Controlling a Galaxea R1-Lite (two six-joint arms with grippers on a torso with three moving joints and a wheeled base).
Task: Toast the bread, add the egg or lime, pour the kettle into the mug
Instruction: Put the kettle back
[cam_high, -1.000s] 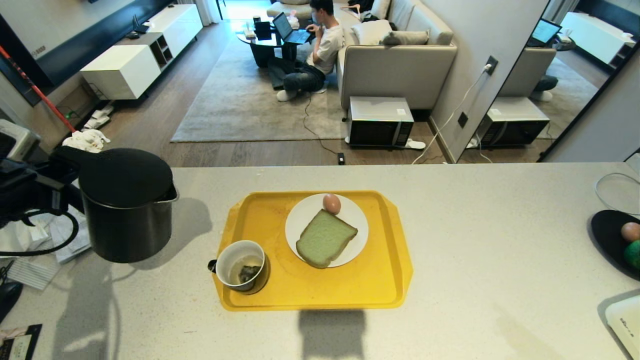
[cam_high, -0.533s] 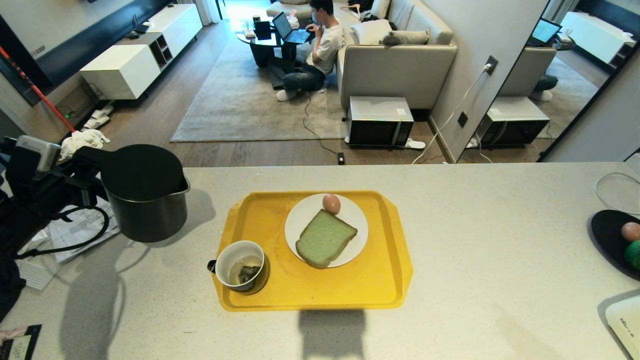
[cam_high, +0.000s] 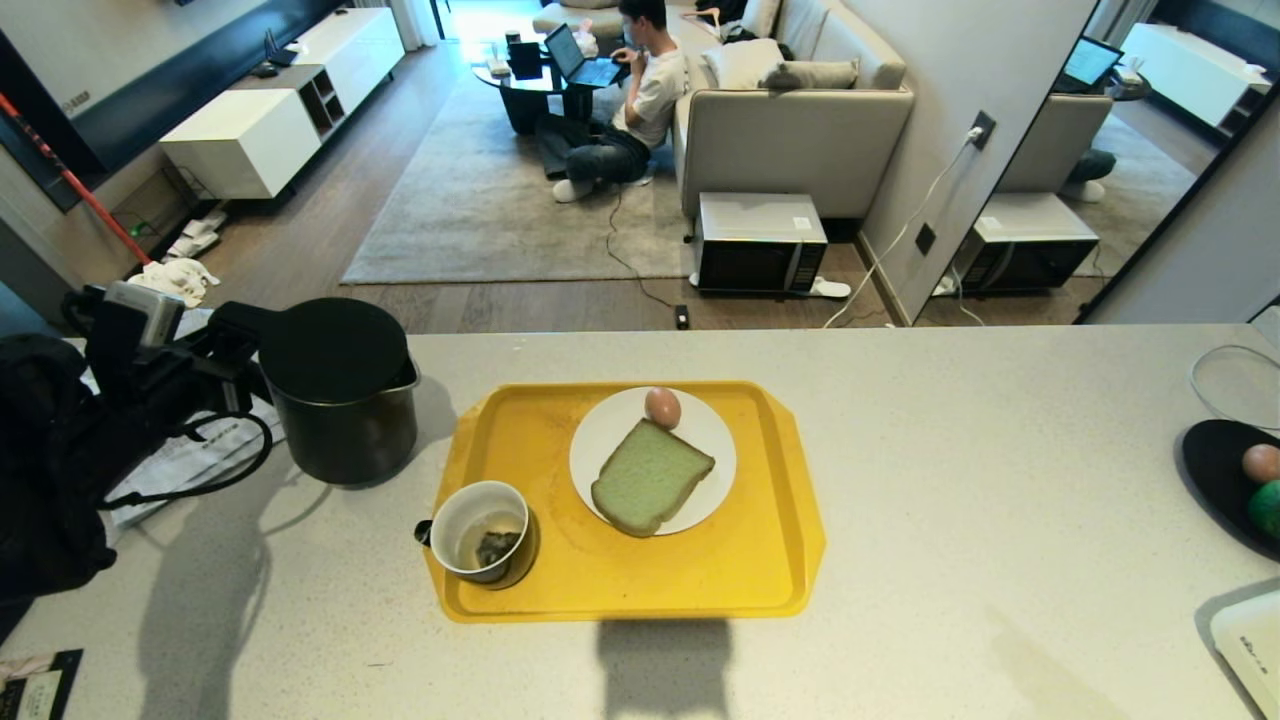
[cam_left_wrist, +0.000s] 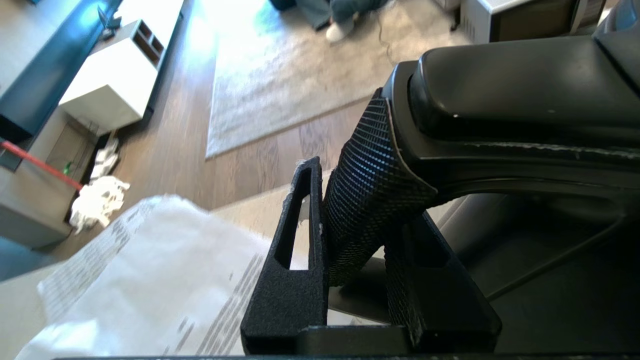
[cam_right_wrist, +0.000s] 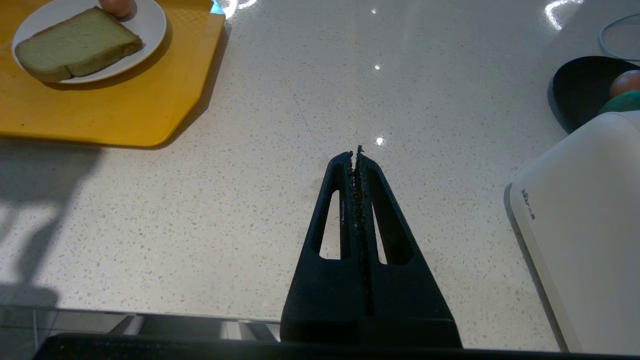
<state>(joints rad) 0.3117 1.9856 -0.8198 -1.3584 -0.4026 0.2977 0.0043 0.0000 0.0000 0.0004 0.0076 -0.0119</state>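
Observation:
My left gripper (cam_high: 228, 350) is shut on the black loop handle of the matte black kettle (cam_high: 340, 400), which stands upright at the counter's left, just left of the yellow tray (cam_high: 700, 580). In the left wrist view the gripper (cam_left_wrist: 357, 200) clamps the textured handle of the kettle (cam_left_wrist: 525, 85). On the tray sits the black mug (cam_high: 485, 530), white inside with a dark lump in it. The green bread (cam_high: 650, 475) and an egg (cam_high: 662, 407) lie on a white plate (cam_high: 610, 430). My right gripper (cam_right_wrist: 356, 152) is shut and empty over bare counter. A lime (cam_high: 1268, 505) lies far right.
A black bowl (cam_high: 1215, 470) at the right edge holds the lime and another egg (cam_high: 1260, 462). A white appliance (cam_right_wrist: 585, 225) stands at the front right. Printed papers (cam_high: 190, 460) lie left of the kettle. A person (cam_high: 640, 90) sits on the floor beyond the counter.
My left arm has carried the kettle rightward toward the tray and lower. The tray, mug, bread and egg have not moved.

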